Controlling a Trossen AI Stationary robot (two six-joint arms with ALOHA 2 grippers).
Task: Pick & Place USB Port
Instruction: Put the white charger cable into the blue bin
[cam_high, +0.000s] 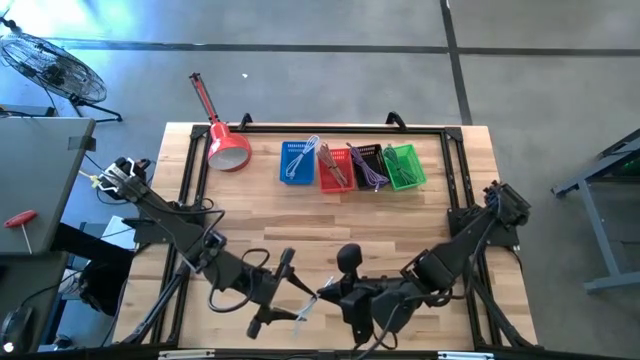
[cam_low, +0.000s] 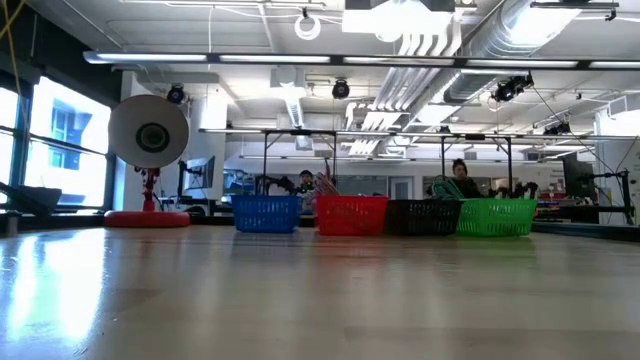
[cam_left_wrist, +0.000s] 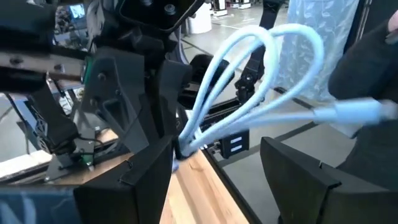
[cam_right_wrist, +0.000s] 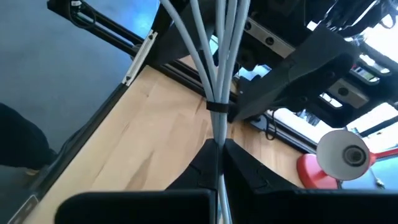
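right hand (cam_right_wrist: 219, 163) pinching looped glossy white cable (cam_right_wrist: 214, 68) | plank table (cam_high: 330, 225)

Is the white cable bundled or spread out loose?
Bundled: a dark tie binds the looped white cable, and the right pincer is shut on it.

Both dark arms are reaching together over the near table edge, the right gripper (cam_right_wrist: 219, 163) pinching closed, the left gripper (cam_left_wrist: 214, 171) spreading wide.
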